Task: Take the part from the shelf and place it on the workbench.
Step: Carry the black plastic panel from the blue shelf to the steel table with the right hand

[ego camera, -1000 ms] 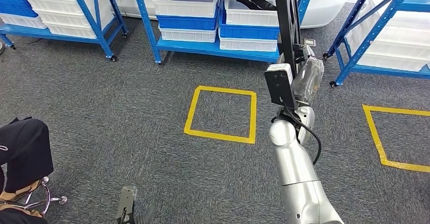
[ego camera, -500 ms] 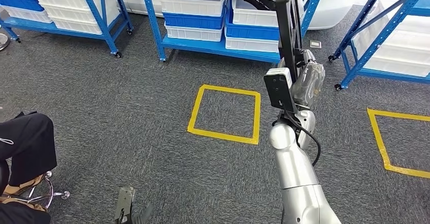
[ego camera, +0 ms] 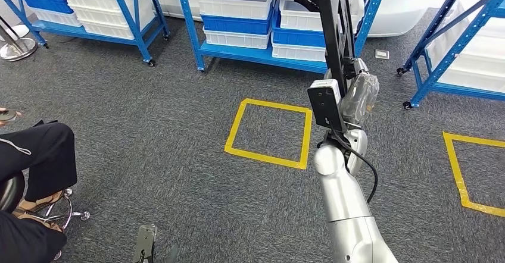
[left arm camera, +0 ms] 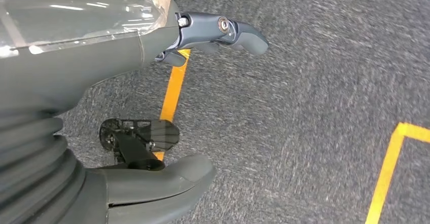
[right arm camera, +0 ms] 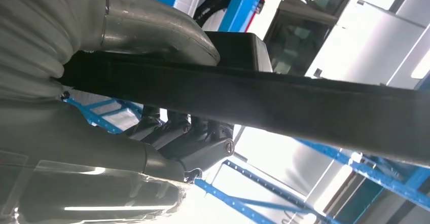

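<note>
Right hand (ego camera: 357,93), raised on its silver arm, has thumb and fingers (right arm camera: 177,138) closed around the long black part (ego camera: 333,25), which rises upright from the grip, above grey carpet and before the blue shelf (ego camera: 250,52); left hand (left arm camera: 152,46) holds nothing, fingers apart.

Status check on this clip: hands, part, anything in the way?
Right hand grips the long black part, held upright. Left hand open, holding nothing, over the carpet. Workbench not in sight; person seated on the left.
</note>
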